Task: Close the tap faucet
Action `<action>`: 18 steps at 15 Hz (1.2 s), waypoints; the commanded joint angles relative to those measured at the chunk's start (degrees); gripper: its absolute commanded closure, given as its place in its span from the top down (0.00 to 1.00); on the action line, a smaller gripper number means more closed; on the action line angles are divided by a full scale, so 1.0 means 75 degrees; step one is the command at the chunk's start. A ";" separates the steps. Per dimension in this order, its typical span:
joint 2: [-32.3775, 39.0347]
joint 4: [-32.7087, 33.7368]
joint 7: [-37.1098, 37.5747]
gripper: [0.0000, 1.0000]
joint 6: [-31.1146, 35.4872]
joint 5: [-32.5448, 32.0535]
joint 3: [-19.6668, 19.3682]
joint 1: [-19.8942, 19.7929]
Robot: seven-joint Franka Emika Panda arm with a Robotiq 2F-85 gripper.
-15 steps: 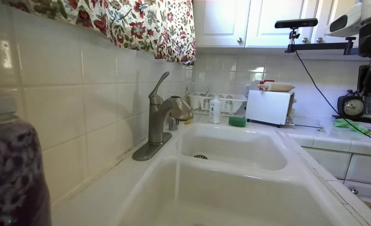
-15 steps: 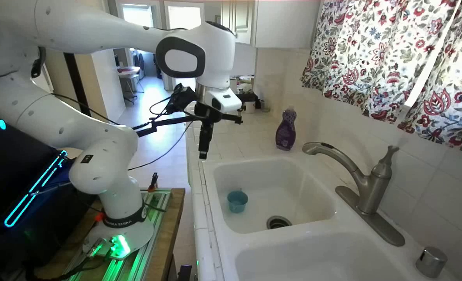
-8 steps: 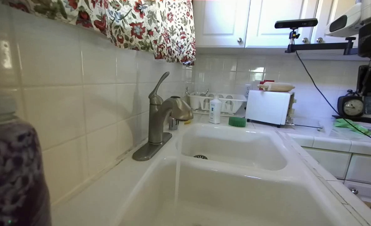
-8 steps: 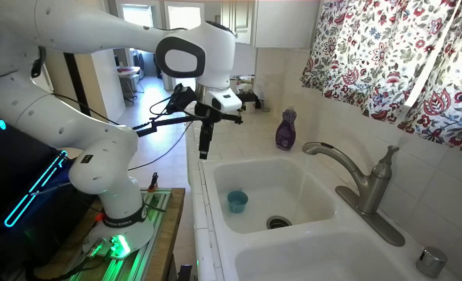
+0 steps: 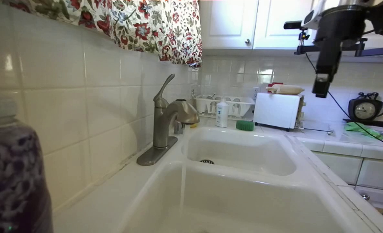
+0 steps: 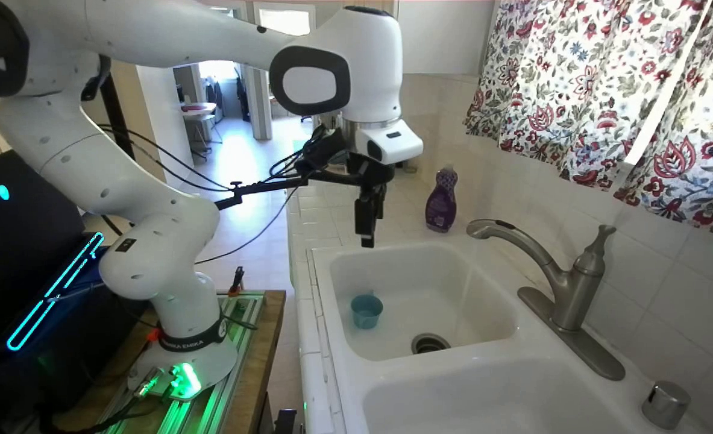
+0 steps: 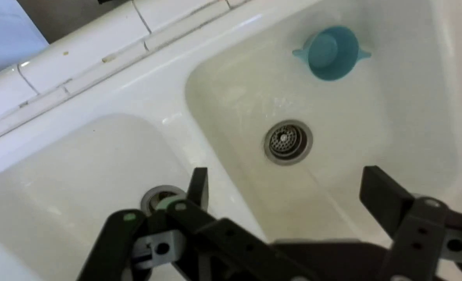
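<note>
The arm (image 6: 133, 181) has just swung farther in from the outer edge of the sink (image 6: 440, 360), a shift plain in both exterior views; it looks like the opening of an approach, so for the task only reach is gained and the closing itself is likely all to come. Behind the arm a bright floor (image 6: 235, 144) runs far back, while in an exterior view white cupboards (image 5: 230, 24) hang on the far side. A tiled counter (image 6: 404, 229) borders the sink, whose two basins (image 7: 402, 117) show white and wide in the wrist view. A flowered curtain (image 6: 597, 96) hangs above the faucet (image 5: 161, 126), which stands upright at the back of the sink, just beside the tiled wall (image 5: 104, 113) and well apart from the gripper (image 7: 285, 175). In the wrist view the fingers (image 7: 387, 201) are spread wide, with nothing held between them. A purple bottle (image 6: 440, 202) stands on the counter just past the sink's end, where a low sweep toward the faucet could perhaps catch it. A teal cup (image 7: 330, 54) sits upright in one basin, apart from the drain (image 7: 288, 142). The faucet's lever (image 5: 164, 86) slants upward, untouched, and a thin stream of water (image 5: 183, 181) falls from the spout (image 5: 188, 113); pressing the lever down would probably stop it, with light force so the spout does not swing.
</note>
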 commanded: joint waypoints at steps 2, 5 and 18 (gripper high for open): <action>0.2074 0.1947 0.1156 1.00 0.0497 0.0220 -0.0028 -0.0276; 0.3243 0.3218 0.1625 1.00 0.0720 0.0228 -0.0073 -0.0224; 0.5031 0.5321 0.2212 1.00 0.1509 0.0466 -0.0428 -0.0077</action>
